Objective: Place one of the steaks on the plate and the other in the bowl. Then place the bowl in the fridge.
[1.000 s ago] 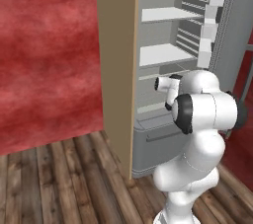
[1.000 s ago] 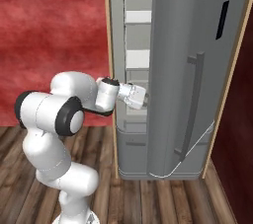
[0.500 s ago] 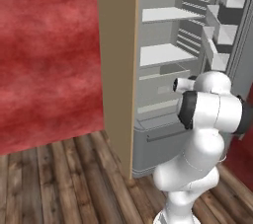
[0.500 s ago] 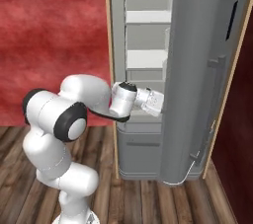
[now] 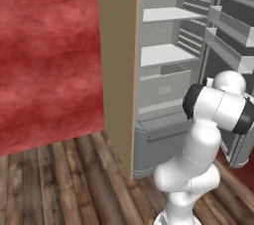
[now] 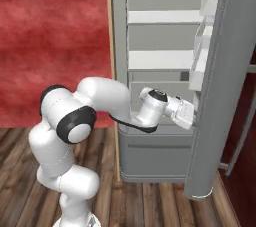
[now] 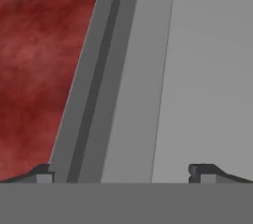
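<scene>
The fridge (image 6: pixel 160 61) stands with its grey door (image 6: pixel 225 96) swung wide to the right, and its pale shelves (image 5: pixel 163 54) are bare. My gripper (image 6: pixel 193 119) is open and reaches right, with its tips against the door's inner edge, just below the door bins. In the hand view my gripper (image 7: pixel 123 174) has its fingertips (image 7: pixel 202 171) spread wide with nothing between them, facing the door's grey edge (image 7: pixel 128 99) up close. The steaks, the plate and the bowl are out of view.
A tan wood panel (image 5: pixel 119 70) frames the fridge's left side, with a red wall (image 5: pixel 49 55) beyond it. A closed lower drawer (image 6: pixel 155 153) sits under the shelves. Door bins (image 5: pixel 230 26) jut inward. Wooden floor (image 5: pixel 59 184) lies in front.
The fridge door has swung further open to the right. My arm has stretched right with it, and the gripper stays open against the door's edge.
</scene>
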